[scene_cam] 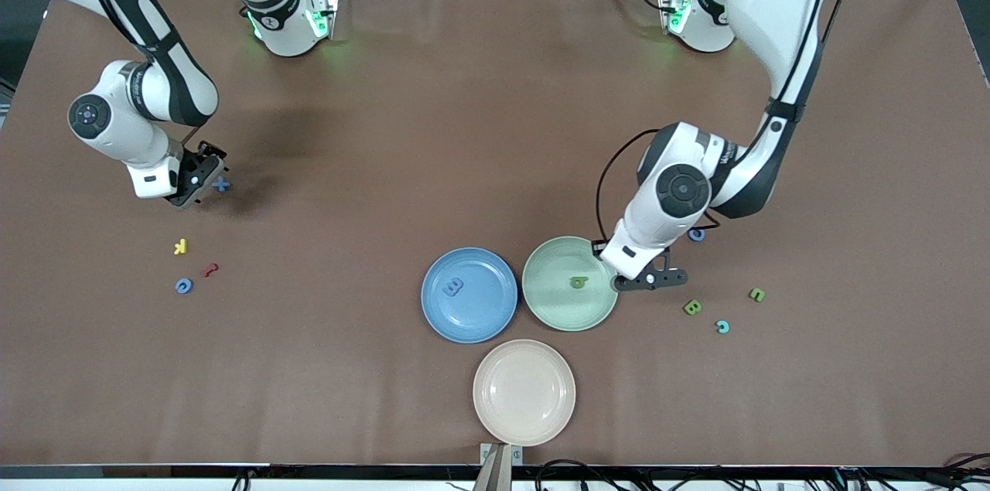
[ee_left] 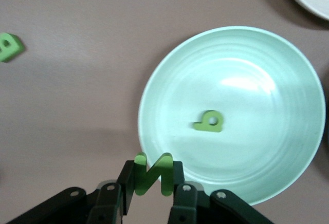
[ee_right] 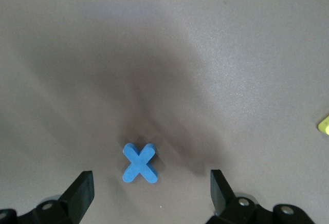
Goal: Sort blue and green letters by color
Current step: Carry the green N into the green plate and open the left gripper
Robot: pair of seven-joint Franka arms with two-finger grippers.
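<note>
Brown surface (scene_cam: 479,127) carries three plates near the front-camera edge: blue plate (scene_cam: 469,294) with a blue letter (scene_cam: 453,287) on it, green plate (scene_cam: 570,284) with a green letter (scene_cam: 578,282), and a bare cream plate (scene_cam: 524,392) nearest the camera. We see the left claw (scene_cam: 619,282) over the green plate's rim; only the left wrist view shows it pinching a green N (ee_left: 152,172) upright between its fingers, with the plate's green letter lying flat past it. Right claw (scene_cam: 203,185) sits low by a blue X (scene_cam: 222,184); right wrist view shows the fingers (ee_right: 82,190) spread wide, X (ee_right: 140,163) lying between them, untouched. Front view shows the rest: yellow k (scene_cam: 180,247), red piece (scene_cam: 209,270) and blue c (scene_cam: 183,286) toward the right arm's end; green B (scene_cam: 692,307), green n (scene_cam: 757,294), teal c (scene_cam: 722,326) and a blue piece (scene_cam: 697,235) toward the left arm's end. We note wide bare surface in the middle, farther from the camera than the plates
</note>
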